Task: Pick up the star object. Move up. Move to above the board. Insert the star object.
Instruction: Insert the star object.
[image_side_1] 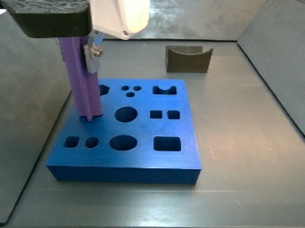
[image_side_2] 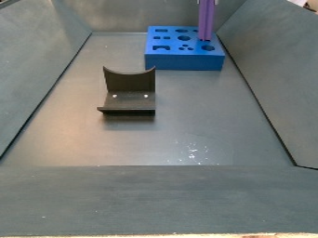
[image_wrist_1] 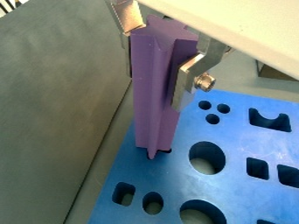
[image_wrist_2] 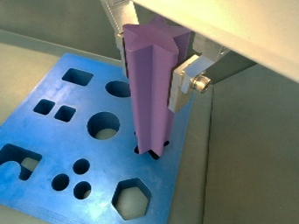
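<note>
Jaws of your gripper [image_wrist_2: 158, 66] pinch the tall, ridged, light-purple star prism [image_wrist_2: 149, 96] near its top; its tip rests on the thick blue slab board [image_side_1: 125, 134] near one edge. Rigid, probably light; grip flat ridges.

Dull grey metal floor [image_side_2: 187, 121] enclosed by slanted grey walls [image_side_2: 37, 84], softly lit.

A dark fixture [image_side_2: 125, 92] stands on the grey floor [image_side_2: 187, 139], well apart from everything else. In a side view [image_side_1: 187, 59] it sits near the back wall [image_side_1: 202, 18].
</note>
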Robot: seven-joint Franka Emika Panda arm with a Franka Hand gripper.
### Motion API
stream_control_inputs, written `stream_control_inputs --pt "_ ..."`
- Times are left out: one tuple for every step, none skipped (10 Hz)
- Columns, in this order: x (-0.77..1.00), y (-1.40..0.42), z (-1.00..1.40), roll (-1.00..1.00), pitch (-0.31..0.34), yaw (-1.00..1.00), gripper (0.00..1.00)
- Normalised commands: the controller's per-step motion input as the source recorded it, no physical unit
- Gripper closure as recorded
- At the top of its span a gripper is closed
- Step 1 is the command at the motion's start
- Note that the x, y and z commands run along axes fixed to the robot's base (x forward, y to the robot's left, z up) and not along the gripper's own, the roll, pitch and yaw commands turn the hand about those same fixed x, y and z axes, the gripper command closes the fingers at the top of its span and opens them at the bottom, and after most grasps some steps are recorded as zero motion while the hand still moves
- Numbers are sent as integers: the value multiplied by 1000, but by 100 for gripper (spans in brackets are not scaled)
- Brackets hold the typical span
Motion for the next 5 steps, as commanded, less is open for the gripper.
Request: stream_control_inputs --pt "534 0 -89 -59 -17 -234 100" --pt "809 3 -120 -77 0 -306 100" --pt "691 34 -134 -31 17 -271 100" --pt "197 0 0 -3 20 0 100" --pt "14 0 -20 0 0 0 100"
